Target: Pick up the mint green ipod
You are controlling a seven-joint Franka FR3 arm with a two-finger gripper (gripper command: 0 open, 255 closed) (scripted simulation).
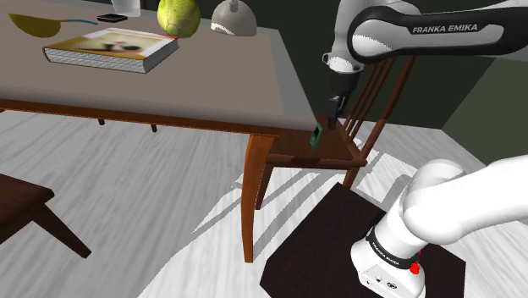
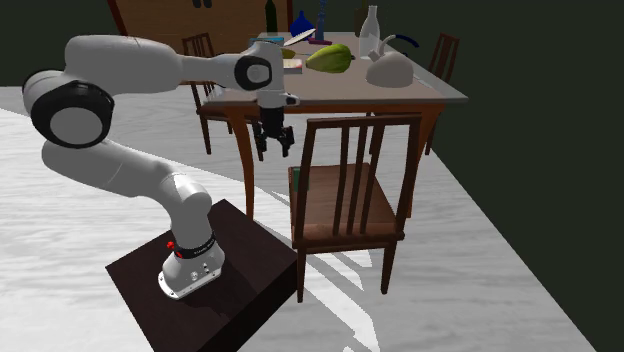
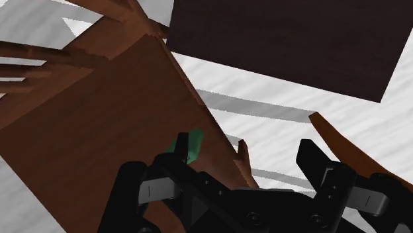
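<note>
Ipod (image 1: pixel 316 135): small mint green slab on the chair (image 1: pixel 343 151), not on the table (image 1: pixel 211 80).
Ipod place: right at the seat's edge on the side toward the stand (image 1: pixel 338 233), close to a seat corner; shoulder view has it next to the table leg.
Ipod pose: seems to stand up on its side rather than lie flat; can't tell if it overhangs the edge.
Gripper (image 1: pixel 335 108): above the chair seat, pointing down, apart from the ipod, nothing in it.
Fingers: spread wide, gap clear in the wrist view and the second exterior view.
Wrist view: ipod (image 3: pixel 189 144) just beside one finger (image 3: pixel 167 161), outside the gap, not between the two; the gap sits mostly past the seat edge, over floor.
Contact: none seen between fingers and ipod.
Second exterior view: gripper (image 2: pixel 274 142) hangs beside the chair back, ipod (image 2: pixel 294 180) lower, on the seat's near-arm edge.
Table stuff: book (image 1: pixel 110 49), green fruit (image 1: pixel 178 15), not part of the job.
Done so far: arm brought above the chair, fingers ready.
Left to do: shift so the ipod sits between the fingers, go down, close, lift.
Progress guess: early, approach stage, grasp not yet made.
Risk guess: thin thing at the edge, a nudge could tip it off the seat.
</note>
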